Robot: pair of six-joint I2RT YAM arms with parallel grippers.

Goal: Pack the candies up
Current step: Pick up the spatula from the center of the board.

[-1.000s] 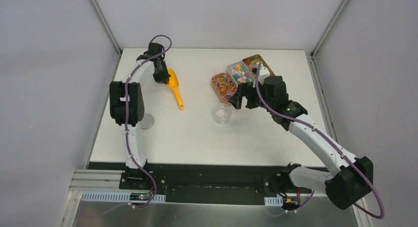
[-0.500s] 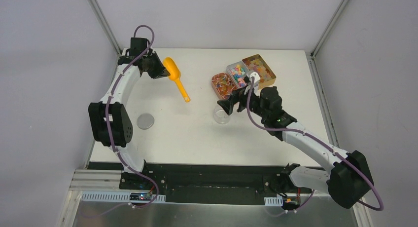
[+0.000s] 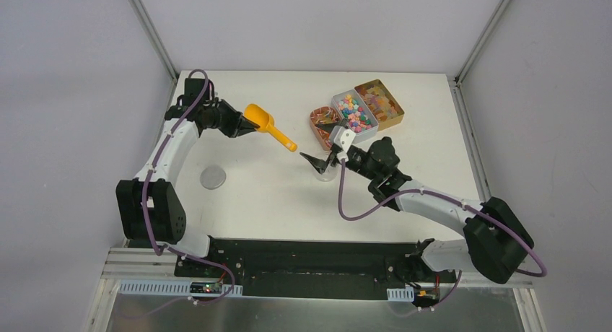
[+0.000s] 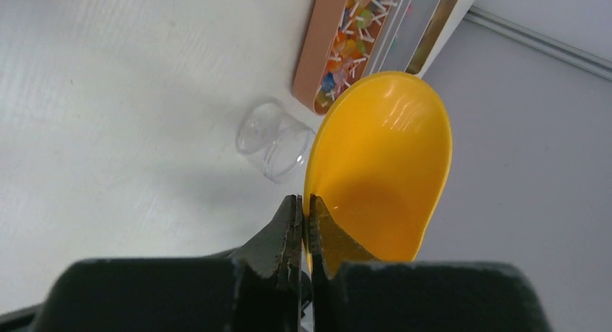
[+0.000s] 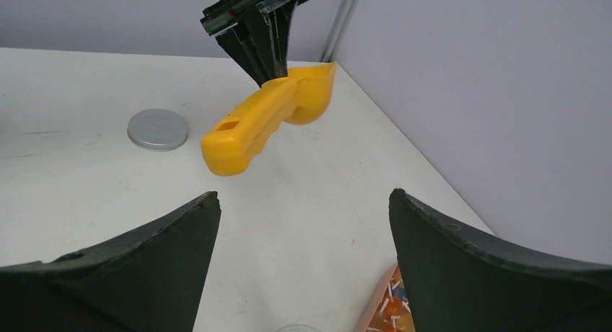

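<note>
One scoop (image 3: 268,127) farther right; three candy trays (image 3: 335,101).

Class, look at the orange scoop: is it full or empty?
Empty. In the left wrist view the orange scoop shows a bare, smooth bowl with nothing inside.

Scoop (image 4: 382,166): smooth glossy plastic, orange-yellow, catches highlights. Cup (image 4: 278,141): clear, smooth plastic. Lid (image 5: 157,129): looks like grey metal, dull satin top. Table (image 3: 267,195): white, matt, faintly grained close up. Candies (image 3: 353,110): too small to read the finish. Their tray (image 3: 335,101): pale grey rim, material unclear.
</note>
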